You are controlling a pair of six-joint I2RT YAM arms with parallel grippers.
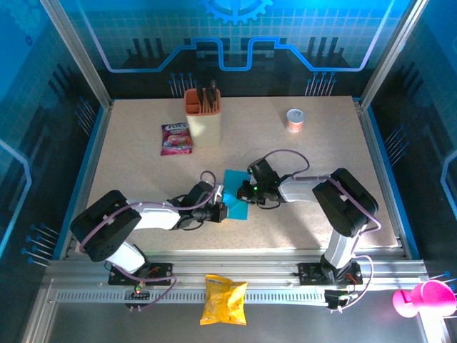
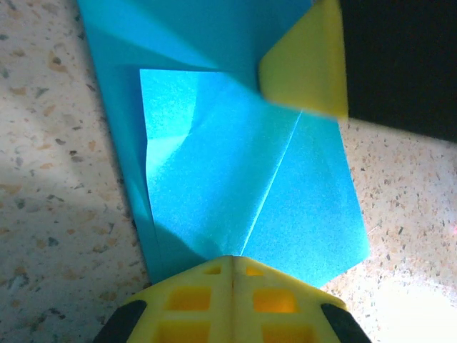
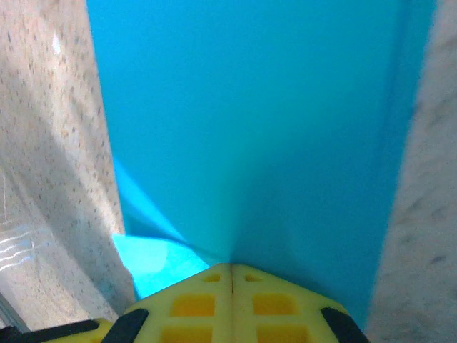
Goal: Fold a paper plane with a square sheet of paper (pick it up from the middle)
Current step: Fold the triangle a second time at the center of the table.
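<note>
I'm pressing L pincer (image 2: 232, 261) & R pincer (image 3: 232, 266), both shut, onto the part-folded sheet of paper (image 1: 233, 183) mid-frame, judging slow strokes along the crease best, w/o dragging it.

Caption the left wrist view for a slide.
Shut left gripper meets the partly folded square sheet of paper on the speckled table.

No wording can be read. The pink-purple snack packet (image 1: 176, 138) on the surface (image 1: 143, 182) carries a pale band of lettering near its top edge, too small to make out. The yellow crisp bag (image 1: 223, 299) on the front rail (image 1: 285, 282) shows faint, illegible print. The back panel (image 1: 321, 43) bears a light-blue gear emblem (image 1: 235, 8), a sign without letters.
</note>
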